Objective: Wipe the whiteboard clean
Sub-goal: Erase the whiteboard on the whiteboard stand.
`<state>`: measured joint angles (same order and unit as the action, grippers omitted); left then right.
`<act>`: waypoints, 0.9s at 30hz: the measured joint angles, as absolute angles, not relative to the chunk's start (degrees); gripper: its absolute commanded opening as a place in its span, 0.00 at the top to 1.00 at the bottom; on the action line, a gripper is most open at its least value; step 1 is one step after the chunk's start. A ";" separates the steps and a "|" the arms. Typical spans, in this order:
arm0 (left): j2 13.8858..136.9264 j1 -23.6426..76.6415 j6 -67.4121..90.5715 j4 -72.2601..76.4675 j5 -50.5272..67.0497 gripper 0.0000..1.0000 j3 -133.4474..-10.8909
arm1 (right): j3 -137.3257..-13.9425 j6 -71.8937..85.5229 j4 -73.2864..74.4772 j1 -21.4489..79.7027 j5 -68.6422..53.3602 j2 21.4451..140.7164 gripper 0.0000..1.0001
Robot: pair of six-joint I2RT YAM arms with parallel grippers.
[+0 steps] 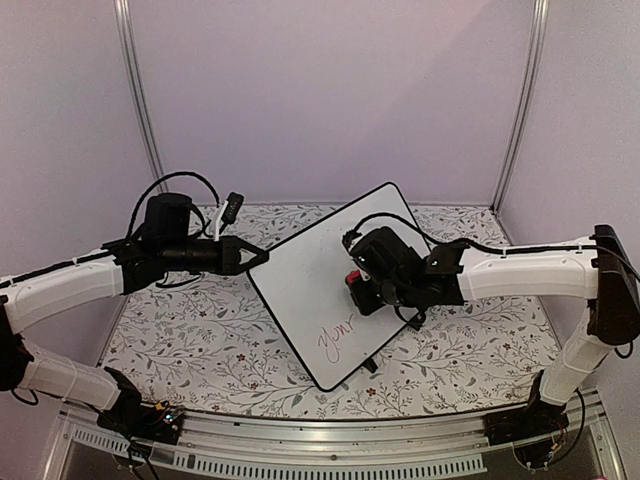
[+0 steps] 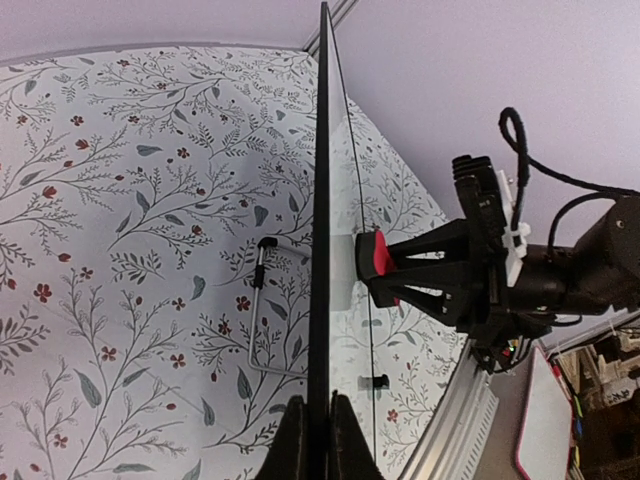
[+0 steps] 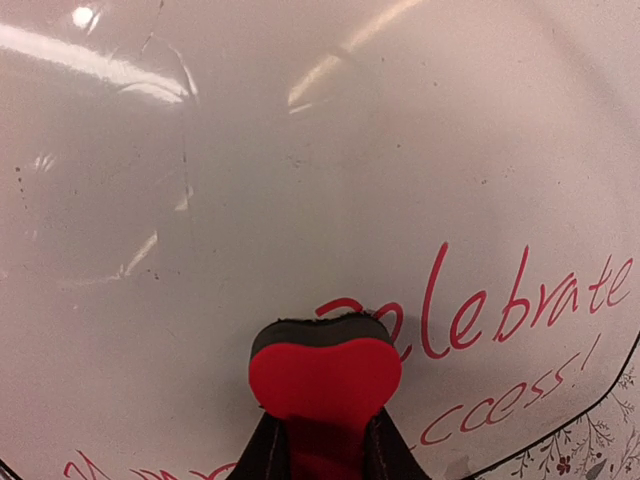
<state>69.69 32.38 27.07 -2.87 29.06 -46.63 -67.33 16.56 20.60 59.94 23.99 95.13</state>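
The whiteboard (image 1: pixel 320 270) stands tilted on the table, glossy white with a thin black rim and red handwriting near its lower end. My left gripper (image 1: pixel 262 259) is shut on its left edge; the left wrist view shows the board edge-on (image 2: pixel 320 250) between my fingertips (image 2: pixel 290 440). My right gripper (image 1: pixel 358 285) is shut on a small red eraser (image 1: pixel 352 279) with a black felt face, pressed to the board. In the right wrist view the eraser (image 3: pixel 325 375) touches the board (image 3: pixel 300 180) at the start of the red word "celebrate" (image 3: pixel 500 310).
The table (image 1: pixel 200 330) has a floral-patterned cover. A thin wire stand (image 2: pixel 258 300) props the board from behind. An aluminium rail (image 1: pixel 330 455) runs along the near edge. Purple walls enclose the back and sides.
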 measured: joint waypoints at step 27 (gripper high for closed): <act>69.73 32.38 27.07 -2.68 29.34 1.00 -46.63 | -67.61 15.97 18.55 58.37 26.81 95.22 0.80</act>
